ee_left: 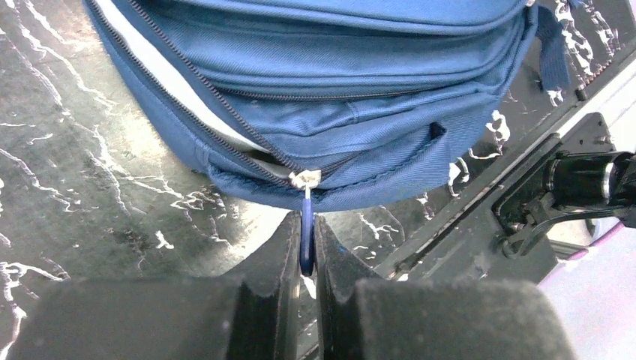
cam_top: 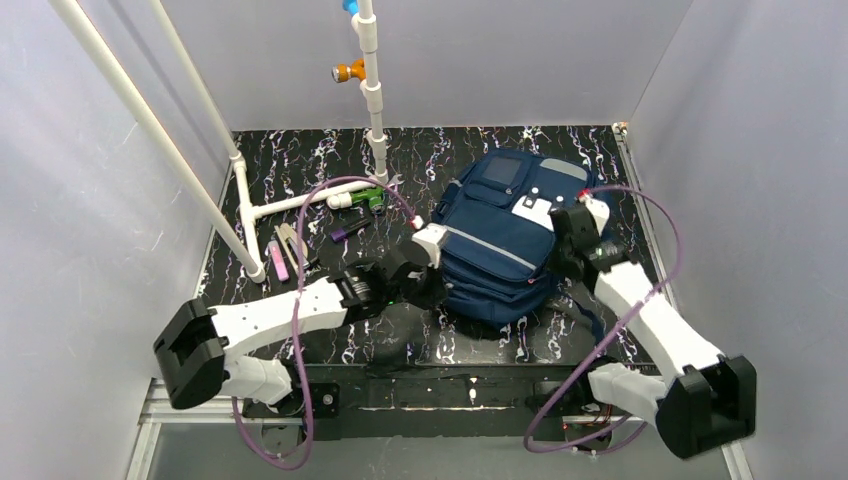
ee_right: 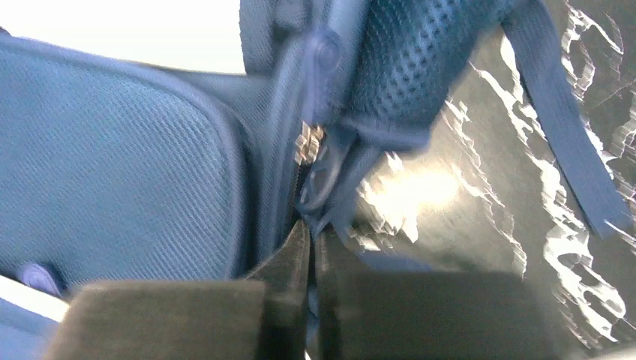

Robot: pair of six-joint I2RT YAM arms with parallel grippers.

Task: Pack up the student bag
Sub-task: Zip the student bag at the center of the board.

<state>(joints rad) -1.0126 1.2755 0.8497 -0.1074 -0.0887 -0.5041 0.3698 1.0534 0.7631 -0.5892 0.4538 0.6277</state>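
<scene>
I find student bag (cam_top: 500,235) lying centre-right on marbled table (cam_top: 300,160). Left gripper (ee_left: 307,225) clamped tight on blue zipper pull (ee_left: 306,247) at bag's near-left edge. Right gripper (ee_right: 311,231) jaws pressed together at bag's right side; view blurred, but a zipper pull is held.

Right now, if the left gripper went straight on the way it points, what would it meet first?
The metal slider of the student bag, most likely: the left gripper, fingers shut on the blue zipper pull, points at it on the bag's near edge.
</scene>
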